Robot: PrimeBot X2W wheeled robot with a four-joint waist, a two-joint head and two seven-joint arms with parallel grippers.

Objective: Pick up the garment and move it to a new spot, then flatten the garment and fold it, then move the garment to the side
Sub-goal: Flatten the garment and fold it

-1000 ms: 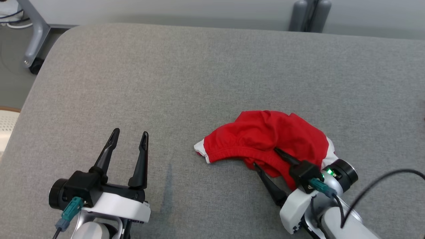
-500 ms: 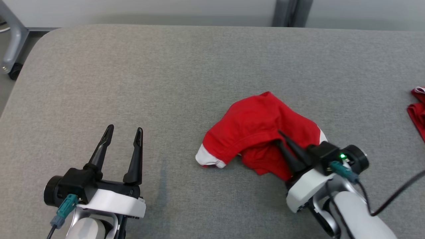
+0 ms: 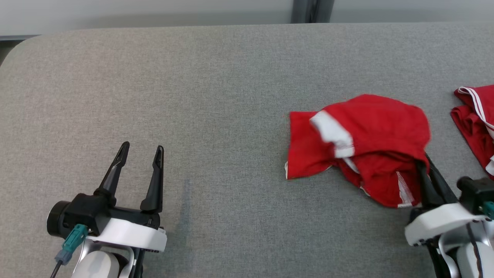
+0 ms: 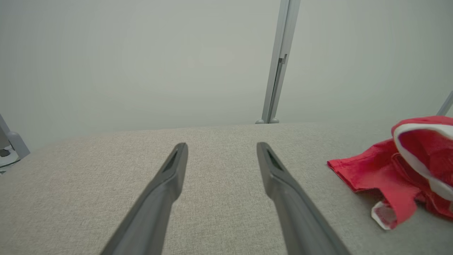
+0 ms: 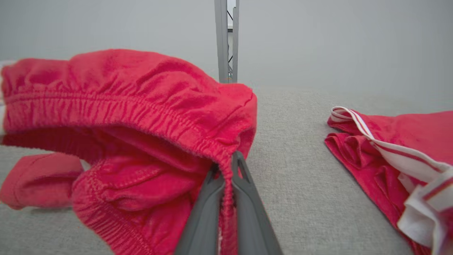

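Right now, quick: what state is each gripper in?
Left gripper: open, holding nothing.
Right gripper: shut on the red shorts, pinching their elastic waistband.

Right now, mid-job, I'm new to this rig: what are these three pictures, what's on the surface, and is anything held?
This is a two-armed robot, and each arm ends in a gripper with two long dark fingers. One picture looks down from its head. The other two look from each wrist along that gripper's own fingers. On the grey padded surface lies a crumpled red garment with white trim. A second red garment lies apart from it, at the robot's right. The right gripper is shut on the first garment's elastic band, and that edge stands raised. The left gripper is open and empty, well off to the garment's left.
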